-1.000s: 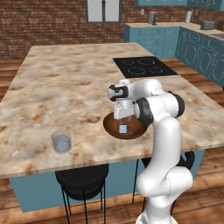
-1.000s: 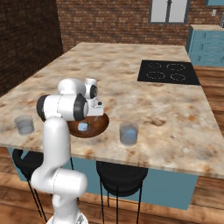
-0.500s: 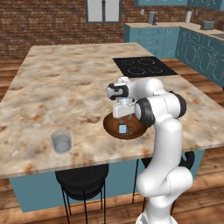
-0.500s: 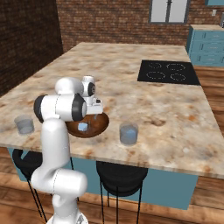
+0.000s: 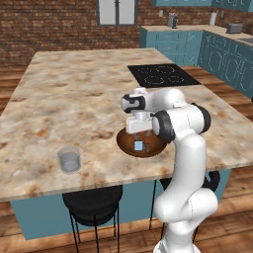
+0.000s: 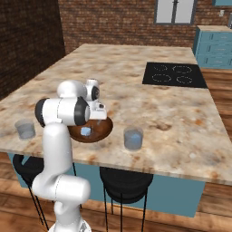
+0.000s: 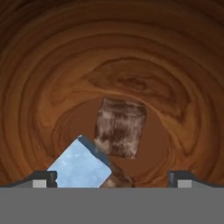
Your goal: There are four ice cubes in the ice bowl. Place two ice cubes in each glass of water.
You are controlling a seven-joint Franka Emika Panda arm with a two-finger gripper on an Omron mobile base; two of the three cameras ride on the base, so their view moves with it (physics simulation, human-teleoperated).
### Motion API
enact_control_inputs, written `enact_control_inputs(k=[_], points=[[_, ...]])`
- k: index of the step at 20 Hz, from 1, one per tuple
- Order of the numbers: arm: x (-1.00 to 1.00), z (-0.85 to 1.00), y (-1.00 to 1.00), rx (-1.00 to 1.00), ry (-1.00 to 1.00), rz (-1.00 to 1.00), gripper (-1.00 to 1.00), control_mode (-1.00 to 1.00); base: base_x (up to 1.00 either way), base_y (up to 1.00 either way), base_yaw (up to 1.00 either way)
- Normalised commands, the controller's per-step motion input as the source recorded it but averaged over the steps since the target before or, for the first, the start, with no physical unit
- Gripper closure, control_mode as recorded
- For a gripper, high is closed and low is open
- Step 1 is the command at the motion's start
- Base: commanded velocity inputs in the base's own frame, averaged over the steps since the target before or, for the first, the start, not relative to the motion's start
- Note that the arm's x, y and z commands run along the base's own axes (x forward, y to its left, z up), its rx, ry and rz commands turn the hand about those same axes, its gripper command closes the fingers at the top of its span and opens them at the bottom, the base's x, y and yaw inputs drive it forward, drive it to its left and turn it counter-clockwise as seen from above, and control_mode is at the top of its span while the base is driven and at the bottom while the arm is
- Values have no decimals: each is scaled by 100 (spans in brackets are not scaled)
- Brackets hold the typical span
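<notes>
1. Down inside the ice bowl (image 5: 126, 143), the gripper (image 7: 112, 177) hangs with fingers spread wide, gripping nothing
2. One ice cube (image 7: 81, 165) lies between them; another (image 7: 120, 127) rests at the bowl's centre

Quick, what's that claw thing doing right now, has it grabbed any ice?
Tool: open, holding nothing, low inside the ice bowl over an ice cube.

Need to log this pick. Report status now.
Gripper open, low inside the bowl. Ice cube between its fingertips, not gripped; second cube just beyond. Both glasses apart from the bowl. Nothing in the way.
</notes>
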Motion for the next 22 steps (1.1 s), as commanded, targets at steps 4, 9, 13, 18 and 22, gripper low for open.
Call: enact_control_inputs(k=[4, 9, 13, 18, 22], points=[[0, -15, 2, -4, 0, -19, -100, -100, 0, 0, 0], [2, -3, 2, -12, 0, -17, -100, -100, 0, 0, 0], [14, -3, 7, -13, 0, -21, -100, -100, 0, 0, 0], [24, -7, 15, -9, 0, -26, -100, -100, 0, 0, 0], [2, -25, 0, -9, 0, -24, -100, -100, 0, 0, 0]])
